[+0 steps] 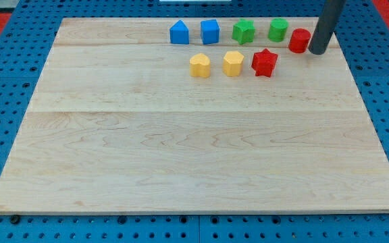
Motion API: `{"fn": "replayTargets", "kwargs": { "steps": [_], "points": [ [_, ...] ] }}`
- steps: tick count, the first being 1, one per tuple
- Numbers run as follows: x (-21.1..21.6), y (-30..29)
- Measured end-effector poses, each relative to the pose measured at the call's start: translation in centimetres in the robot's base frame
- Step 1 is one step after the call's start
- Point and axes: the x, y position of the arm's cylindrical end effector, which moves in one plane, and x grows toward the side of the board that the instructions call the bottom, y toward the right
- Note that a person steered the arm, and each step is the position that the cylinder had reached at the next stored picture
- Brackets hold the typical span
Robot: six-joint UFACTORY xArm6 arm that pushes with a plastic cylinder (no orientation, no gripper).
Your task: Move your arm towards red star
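in the camera view, the only one, my tip sits near the view's top right of the wooden board, just beside and seemingly touching the view's right flank of a red cylinder-like block; there are no jaws on this rig to be released or clenched, only the bare rod, so nothing is grasped; the red star lies down and to the view's left of my tip, near but apart from it, with the red cylinder-like block standing above and to the star's right; the likeliest slip, as i judge it, is dragging that red block along if i head straight left, since it lies against the rod, and it could then be shoved into the star or the green blocks; a path dipping toward the view's bottom first looks safer; overshoot is the second risk: the star sits just beside a yellow hexagon-like block, with a yellow heart-like block further left, so a hard arrival could knock the star into that row; the upper row, a blue house-like block, a blue cube, a green star-like block and a second green block, lies off my line unless the red block gets driven upward.
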Motion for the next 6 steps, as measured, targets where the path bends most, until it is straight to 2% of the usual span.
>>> {"fn": "replayTargets", "kwargs": {
  "steps": [3,4,5,6],
  "points": [
    [-1.0,-3.0],
    [0.9,-1.1],
    [4.7,-0.8],
    [8.5,-4.2]
  ]
}}
